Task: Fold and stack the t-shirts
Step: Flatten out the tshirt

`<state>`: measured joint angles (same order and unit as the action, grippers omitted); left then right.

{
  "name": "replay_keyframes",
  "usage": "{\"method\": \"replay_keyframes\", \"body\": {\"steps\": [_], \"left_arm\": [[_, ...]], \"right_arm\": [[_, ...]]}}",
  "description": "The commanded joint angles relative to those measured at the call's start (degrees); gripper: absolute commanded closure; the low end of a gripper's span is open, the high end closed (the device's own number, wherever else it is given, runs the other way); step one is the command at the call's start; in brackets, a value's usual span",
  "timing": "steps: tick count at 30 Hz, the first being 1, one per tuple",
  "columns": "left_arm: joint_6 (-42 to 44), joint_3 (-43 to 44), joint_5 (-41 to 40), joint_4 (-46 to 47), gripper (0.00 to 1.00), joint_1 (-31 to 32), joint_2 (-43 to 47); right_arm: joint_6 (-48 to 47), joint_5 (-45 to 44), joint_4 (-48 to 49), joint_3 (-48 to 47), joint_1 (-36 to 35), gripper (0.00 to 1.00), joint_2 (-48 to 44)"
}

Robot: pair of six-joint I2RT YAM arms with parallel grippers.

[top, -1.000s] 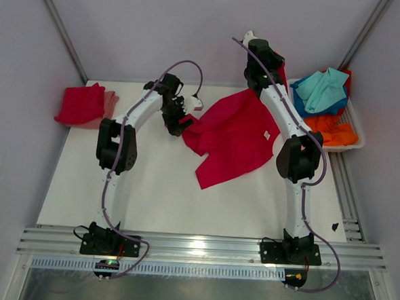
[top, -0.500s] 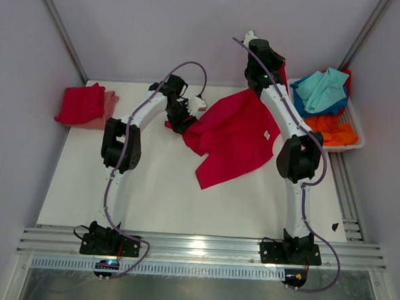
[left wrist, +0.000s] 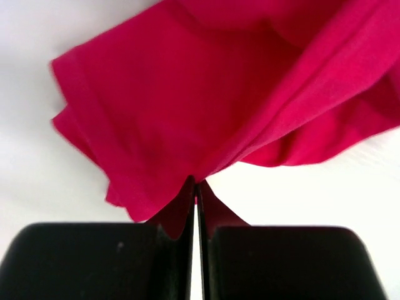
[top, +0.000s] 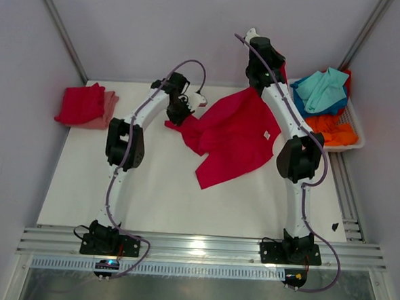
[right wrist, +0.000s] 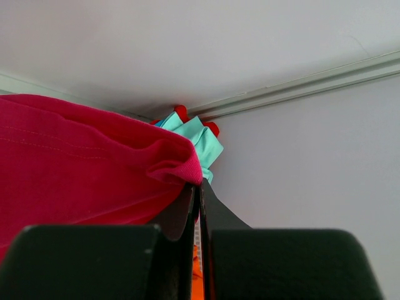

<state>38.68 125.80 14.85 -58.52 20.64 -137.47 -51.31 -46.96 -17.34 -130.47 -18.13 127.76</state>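
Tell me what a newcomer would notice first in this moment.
The crimson shirt is spread mid-table, pinched at its left edge by the left gripper and held up at its far edge by the right gripper. Next come the basket of bright shirts at far right and the folded stack at far left.

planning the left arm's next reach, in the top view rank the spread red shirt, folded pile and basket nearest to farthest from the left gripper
1. red shirt: pinched in the left gripper, spreading to its right.
2. folded pile: at the far left.
3. basket: at the far right.
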Motion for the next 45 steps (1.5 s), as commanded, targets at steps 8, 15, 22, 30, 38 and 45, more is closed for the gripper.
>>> {"method": "replay_keyframes", "body": {"steps": [8,15,22,30,38,45], "left_arm": [[-12.9,9.7,-21.9,14.8,1.0,-0.6,5.5],[-17.9,8.3,-37.1,21.7,1.0,-1.7,9.7],[-12.7,9.4,-47.1,24.7,1.0,-2.4,12.9],[-6.7,8.8,-51.8,29.5,1.0,-2.8,17.1],[-7.3,10.3,-52.7,28.1,1.0,-2.9,22.0],[-11.1,7.6,-50.7,24.3,1.0,-2.9,29.7]], "right_arm": [[6.3,1.3,-2.4,-4.7,0.3,0.97,-3.6],[8.0,2.0,-0.8,-7.2,0.6,0.97,-5.8],[6.6,2.2,1.7,-5.1,0.6,0.97,-9.3],[5.3,1.3,3.5,-5.5,0.6,0.97,-11.6],[6.1,0.8,1.4,-4.9,0.6,0.97,-16.6],[8.3,1.3,-1.5,-3.0,0.5,0.97,-23.5]]}}
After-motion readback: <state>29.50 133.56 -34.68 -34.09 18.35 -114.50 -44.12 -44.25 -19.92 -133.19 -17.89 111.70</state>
